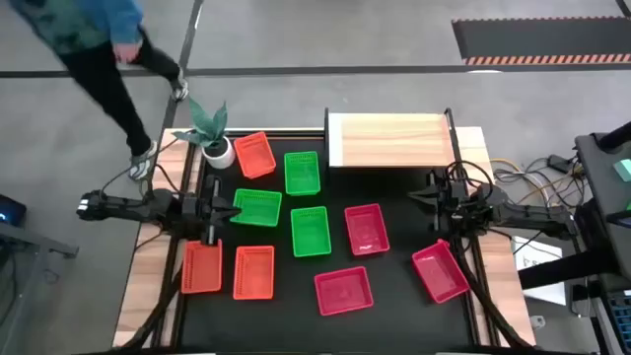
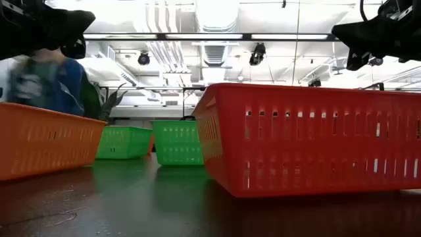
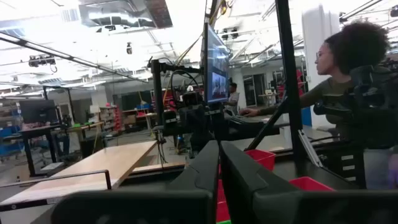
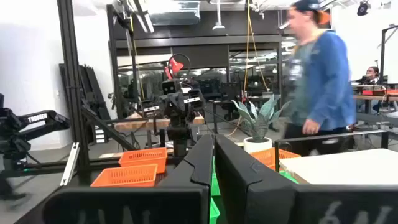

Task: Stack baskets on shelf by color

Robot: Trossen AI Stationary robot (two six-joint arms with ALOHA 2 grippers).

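Nine mesh baskets lie flat on the black tabletop in the high view: orange ones [image 1: 254, 155], [image 1: 202, 266], [image 1: 253, 272]; green ones [image 1: 302, 173], [image 1: 256, 207], [image 1: 311, 231]; red-pink ones [image 1: 366, 228], [image 1: 343, 291], [image 1: 440, 271]. The wooden shelf [image 1: 387, 140] stands bare at the far edge. My left gripper [image 1: 223, 207] hovers shut just left of the middle green basket, fingers [image 3: 208, 163] level and pointing right. My right gripper [image 1: 432, 201] hovers shut to the right of the red-pink basket, below the shelf's near right corner, pointing left [image 4: 213, 139].
A white plant pot [image 1: 218, 151] stands at the far left by the orange basket. In the low view a red-pink basket [image 2: 309, 138] fills the foreground. One person walks past the far left corner [image 1: 108, 44]; another sits beyond the right side [image 3: 348, 81]. Cables lie to the right of the table [image 1: 537, 177].
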